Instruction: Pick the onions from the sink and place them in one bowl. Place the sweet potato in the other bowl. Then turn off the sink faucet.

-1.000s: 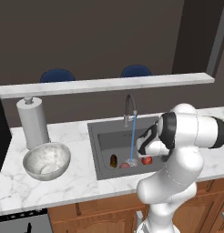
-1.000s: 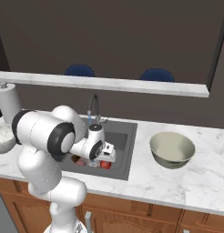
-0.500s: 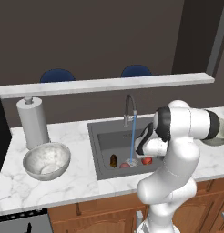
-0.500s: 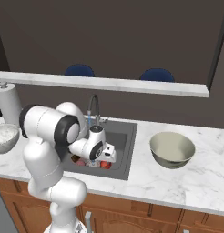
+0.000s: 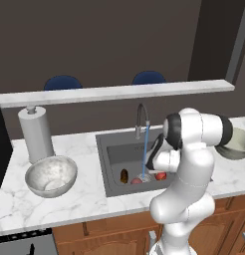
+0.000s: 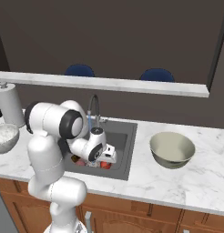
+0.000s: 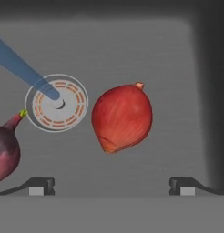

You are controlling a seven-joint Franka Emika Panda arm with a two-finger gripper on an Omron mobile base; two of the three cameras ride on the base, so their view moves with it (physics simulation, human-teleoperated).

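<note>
Table point(image 5: 84, 199): white marble, carrying the sink, both bowls and a paper towel roll point(image 5: 36, 133) at its left end.
Sink point(image 5: 112, 162): dark grey basin set in the table, a round drain point(image 7: 56, 103) in its floor; a blue stream of water runs from the faucet point(image 5: 142, 117) down onto the drain.
Grey mottled bowl point(image 5: 51, 175): on the table left of the sink, just in front of the paper towel roll.
Olive-beige bowl point(image 6: 172, 149): on the table right of the sink, well apart from the basin.
Pincer point(image 7: 111, 185): lowered into the sink, jaws wide apart and holding nothing, hanging above the bright red onion.
Bright red onion point(image 7: 122, 117): on the sink floor just beside the drain, lying between the two finger tips in the hand view.
Duller red onion point(image 7: 4, 148): on the sink floor on the other side of the drain, apart from the bright one.
Sweet potato point(image 5: 124, 176): brown, in the sink left of the onions.
</note>
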